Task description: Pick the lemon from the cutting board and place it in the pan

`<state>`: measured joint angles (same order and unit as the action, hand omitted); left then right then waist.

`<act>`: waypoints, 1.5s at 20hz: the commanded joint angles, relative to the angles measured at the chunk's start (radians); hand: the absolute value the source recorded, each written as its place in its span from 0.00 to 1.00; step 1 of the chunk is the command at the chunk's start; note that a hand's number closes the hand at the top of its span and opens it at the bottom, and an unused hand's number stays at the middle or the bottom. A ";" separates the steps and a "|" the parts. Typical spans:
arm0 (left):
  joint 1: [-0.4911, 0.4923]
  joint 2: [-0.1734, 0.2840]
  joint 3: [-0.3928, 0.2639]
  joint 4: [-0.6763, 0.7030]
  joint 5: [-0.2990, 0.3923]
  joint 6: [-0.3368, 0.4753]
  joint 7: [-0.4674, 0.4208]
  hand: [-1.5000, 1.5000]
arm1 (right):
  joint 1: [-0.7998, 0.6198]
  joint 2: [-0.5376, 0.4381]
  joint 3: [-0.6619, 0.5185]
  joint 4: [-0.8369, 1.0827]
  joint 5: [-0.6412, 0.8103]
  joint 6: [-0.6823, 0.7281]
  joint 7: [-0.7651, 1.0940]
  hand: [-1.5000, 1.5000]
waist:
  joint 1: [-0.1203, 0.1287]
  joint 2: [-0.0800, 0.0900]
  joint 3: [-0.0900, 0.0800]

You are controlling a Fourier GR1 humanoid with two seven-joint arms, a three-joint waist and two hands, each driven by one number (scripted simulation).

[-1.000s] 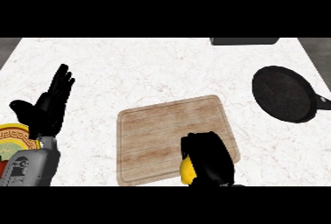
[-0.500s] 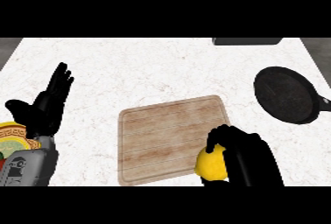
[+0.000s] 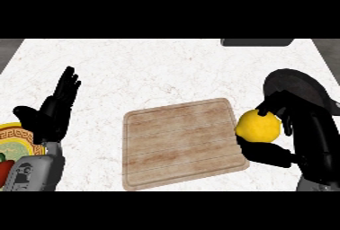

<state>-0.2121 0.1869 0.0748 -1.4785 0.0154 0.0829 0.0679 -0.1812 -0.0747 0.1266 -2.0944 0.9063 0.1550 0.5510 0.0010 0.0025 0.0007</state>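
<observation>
Lemon (image 3: 257, 127) up off the board, clasped in the right hand (image 3: 302, 134), black fingers curled over its top and thumb hooked under its lower side. Bright yellow, round, sitting just beyond the right edge of the cutting board (image 3: 181, 143), between board and pan. Not resting on the wood, by the look of it; whether above the marble or brushing it, impossible to judge from this steep angle.

Pan (image 3: 295, 85) at upper right, dark and round, partly hidden behind the right hand and its forearm. Lemon close to its near rim but not inside it. Handle barely visible at the far right edge.

Cutting board lying flat in the middle of the white marble counter (image 3: 166, 67), pale wood with faint grooves, turned slightly off square.

Over on the left, left hand (image 3: 53, 112) open, fingers straight and pointing up, resting near the left edge, holding nothing. Grey forearm below it, entering from the lower left corner.

Beside that forearm, at the far left edge, a plate (image 3: 15, 137) with an orange patterned rim, only partly in view, something red on it, too cropped to identify.

At the top right, a dark flat object (image 3: 257, 42) at the counter's back edge, cut off by the frame.
</observation>
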 commanded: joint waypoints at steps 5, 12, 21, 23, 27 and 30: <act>0.034 -0.015 -0.010 0.002 -0.023 0.006 -0.048 0.50 | -0.119 -0.214 -0.398 0.371 -0.189 -0.082 -0.287 1.00 | 0.007 0.003 0.000; -0.039 -0.005 -0.005 -0.001 0.002 -0.017 0.025 0.50 | -0.266 -0.346 -0.452 0.846 -0.073 -0.281 -0.533 1.00 | 0.022 0.006 0.001; -0.058 -0.020 -0.018 0.040 -0.035 0.002 -0.011 0.50 | -0.470 -0.433 -0.578 1.473 -0.110 -0.509 -0.831 1.00 | 0.047 0.019 0.003; -0.021 0.007 0.008 0.028 0.018 -0.061 -0.036 0.50 | -0.494 -0.434 -0.569 1.567 -0.093 -0.538 -0.882 1.00 | 0.053 0.018 0.003; -0.043 -0.041 -0.030 0.024 -0.024 -0.004 -0.012 0.50 | -0.520 -0.458 -0.630 1.676 -0.194 -0.318 -0.853 0.00 | 0.060 0.026 0.005; -0.053 -0.018 -0.024 0.014 -0.017 -0.026 -0.005 0.50 | -0.560 -0.455 -0.642 1.751 -0.229 -0.198 -0.874 0.00 | 0.057 0.021 0.004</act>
<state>-0.2632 0.1685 0.0563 -1.4595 0.0014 0.0620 0.0641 -0.7060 -0.5200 -0.4928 -0.4539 0.7175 -0.1572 -0.2941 0.0584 0.0244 0.0052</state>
